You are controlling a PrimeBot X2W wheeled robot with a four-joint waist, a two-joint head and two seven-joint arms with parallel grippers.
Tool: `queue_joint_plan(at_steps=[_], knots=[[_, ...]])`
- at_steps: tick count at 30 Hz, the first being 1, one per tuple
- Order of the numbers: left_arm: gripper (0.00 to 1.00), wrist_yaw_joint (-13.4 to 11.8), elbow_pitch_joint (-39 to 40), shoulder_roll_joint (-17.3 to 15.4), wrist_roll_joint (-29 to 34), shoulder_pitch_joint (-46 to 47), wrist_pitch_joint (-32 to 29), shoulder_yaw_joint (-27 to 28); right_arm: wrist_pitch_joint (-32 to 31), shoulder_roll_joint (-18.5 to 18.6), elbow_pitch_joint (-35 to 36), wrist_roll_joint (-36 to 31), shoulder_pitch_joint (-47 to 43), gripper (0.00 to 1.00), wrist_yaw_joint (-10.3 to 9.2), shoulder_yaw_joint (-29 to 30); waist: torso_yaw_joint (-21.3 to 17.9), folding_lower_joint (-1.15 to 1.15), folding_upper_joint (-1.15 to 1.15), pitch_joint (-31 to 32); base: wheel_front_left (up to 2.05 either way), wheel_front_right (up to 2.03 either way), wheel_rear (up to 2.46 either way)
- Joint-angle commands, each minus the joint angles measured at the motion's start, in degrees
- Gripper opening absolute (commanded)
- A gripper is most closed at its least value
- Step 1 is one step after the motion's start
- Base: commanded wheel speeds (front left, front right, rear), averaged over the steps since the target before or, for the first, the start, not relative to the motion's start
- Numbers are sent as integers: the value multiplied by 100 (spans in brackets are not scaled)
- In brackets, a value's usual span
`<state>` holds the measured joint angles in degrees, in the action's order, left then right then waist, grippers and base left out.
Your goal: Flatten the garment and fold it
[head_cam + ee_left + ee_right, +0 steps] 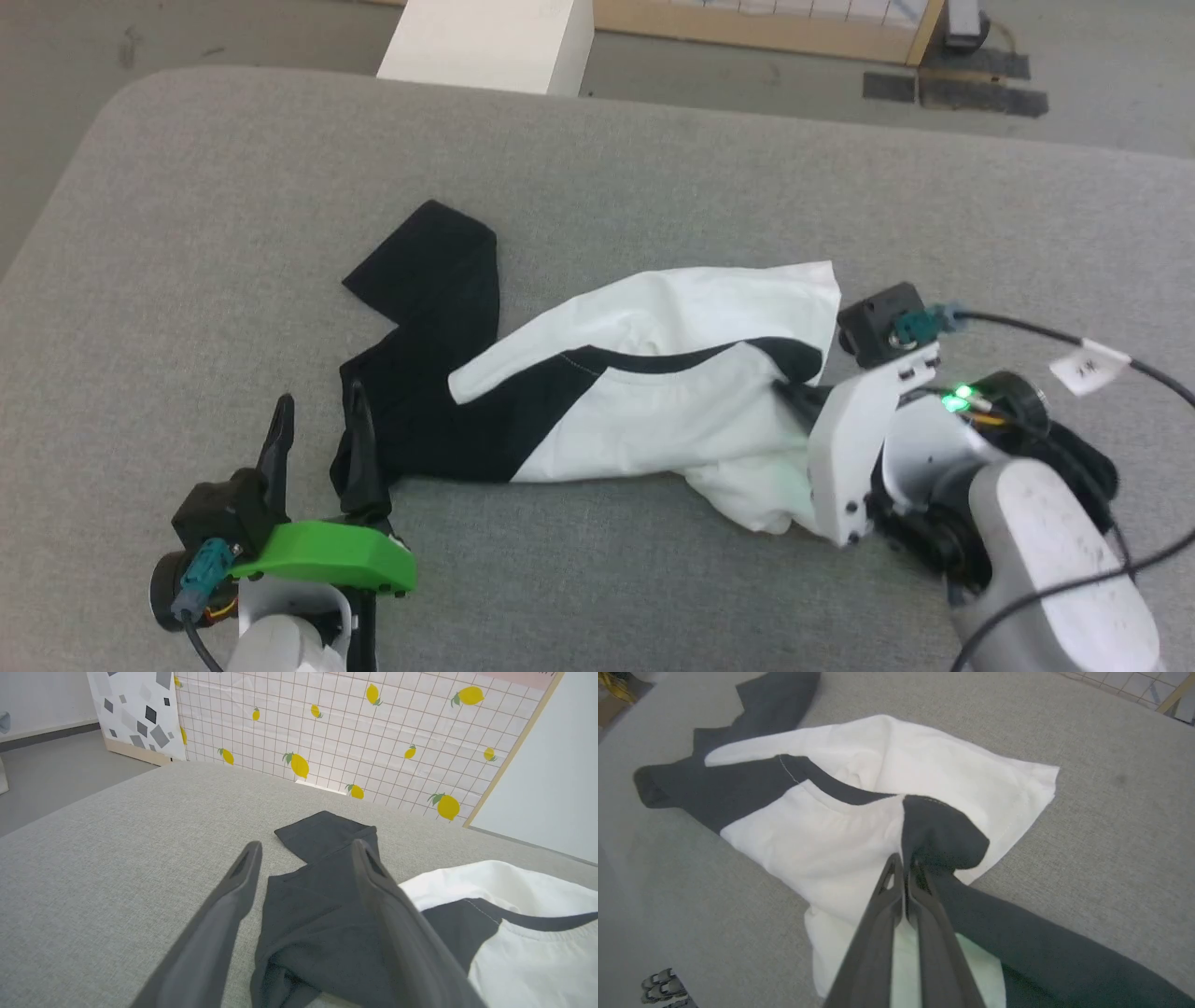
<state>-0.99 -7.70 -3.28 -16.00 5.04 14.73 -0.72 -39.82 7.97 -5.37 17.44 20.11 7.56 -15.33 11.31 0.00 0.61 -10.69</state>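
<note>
Flattening likely goes best if the left gripper [319,399], open and empty beside a black sleeve [308,896], first closes on it, while the right gripper [903,865], shut on a black fold [938,835], draws the crumpled shirt [672,411] taut across the grey table [653,159].

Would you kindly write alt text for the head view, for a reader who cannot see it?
A crumpled white T-shirt with black sleeves lies on a grey padded table. The right pincer grips its right end, while the left pincer is open at a black sleeve near the lower left.
</note>
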Motion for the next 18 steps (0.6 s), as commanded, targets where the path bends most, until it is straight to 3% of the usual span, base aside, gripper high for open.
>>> queue_joint_plan(at_steps=[1, 3, 8, 12, 13, 14, 15, 16, 18], knots=[[100, 38, -33, 28, 62, -36, 26, 24, 72, -11, 195, 169, -203, 0, -8, -60, -116, 0, -61, 182, 0, 0, 0], [100, 55, -70, 30, 94, -65, 26, 52, 112, 88, 656, 456, -437, 0, -8, -273, -180, 0, -61, 295, 0, 0, 0], [100, 56, -69, 31, 176, -168, 27, 144, -423, 881, 2027, 1460, -1375, 0, -8, -1077, -374, 0, -61, 536, 0, 0, 0], [100, 81, -57, 24, 215, -230, 27, 209, -1283, 1369, 2462, 1652, -2368, 0, -8, -928, -502, 0, -61, 621, 0, 0, 0], [100, 85, -55, 24, 222, -238, 27, 219, -1477, 1404, 2502, 1641, -2584, 7, -8, -859, -518, 0, -61, 628, 0, 0, 0], [100, 88, -50, 24, 227, -245, 27, 231, -1692, 1412, 2542, 1634, -2828, 31, -8, -775, -535, 0, -61, 629, 0, 0, 0], [100, 93, -46, 25, 230, -249, 27, 237, -1818, 1399, 2566, 1591, -2994, 47, -8, -686, -545, 0, -61, 624, 0, 0, 0], [100, 100, -41, 25, 233, -246, 27, 240, -1929, 1363, 2578, 1520, -3172, 100, -8, -580, -550, 0, -61, 608, 0, 0, 0], [100, 117, -46, 26, 233, -226, 27, 236, -1968, 1201, 2609, 1413, -3395, 100, -8, -354, -540, 0, -61, 581, 0, 0, 0]])
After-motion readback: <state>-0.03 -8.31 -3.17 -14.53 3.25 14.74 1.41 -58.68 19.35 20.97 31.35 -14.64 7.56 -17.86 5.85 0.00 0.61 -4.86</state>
